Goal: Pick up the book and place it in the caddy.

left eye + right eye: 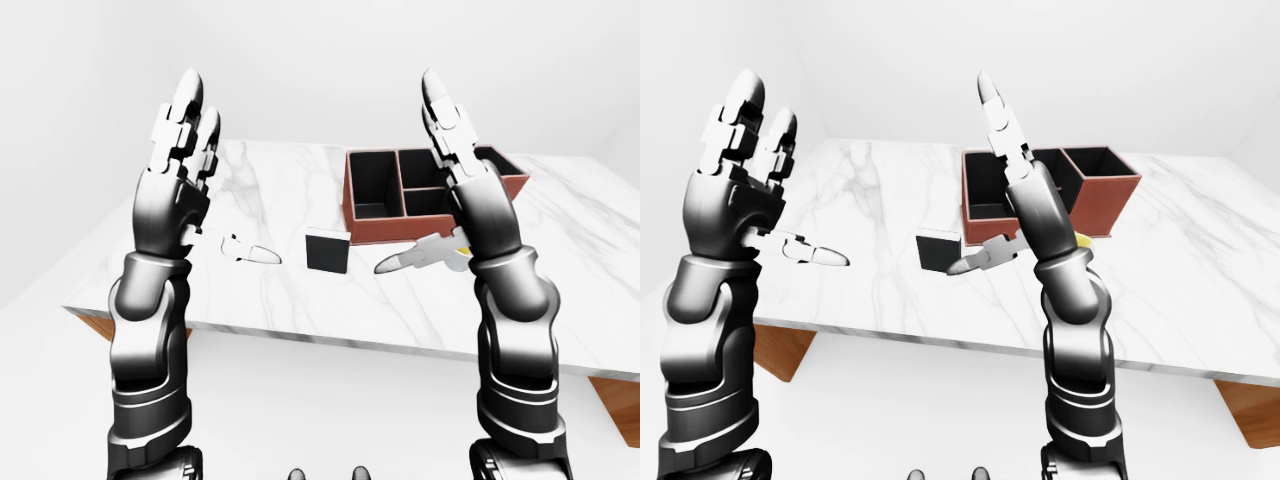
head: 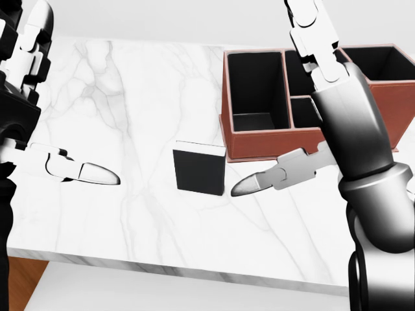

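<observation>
The book (image 2: 200,168), a small black square, stands upright on the white marble table (image 2: 130,214), just left of and below the caddy's near corner in the head view. The caddy (image 2: 259,140) is a red-brown box with black compartments at the upper right. My right hand (image 1: 408,172) is open, its fingers pointing up in front of the caddy and its thumb tip (image 2: 243,186) hanging just right of the book, apart from it. Far left of the book my left hand (image 1: 228,175) is raised and open, with its thumb (image 2: 91,173) pointing right. Neither hand holds anything.
A small yellow thing (image 1: 458,236) shows on the table behind my right forearm, beside the caddy. The table's near edge (image 2: 162,267) runs across the bottom of the head view. Brown wood (image 1: 100,328) shows under the table's corners.
</observation>
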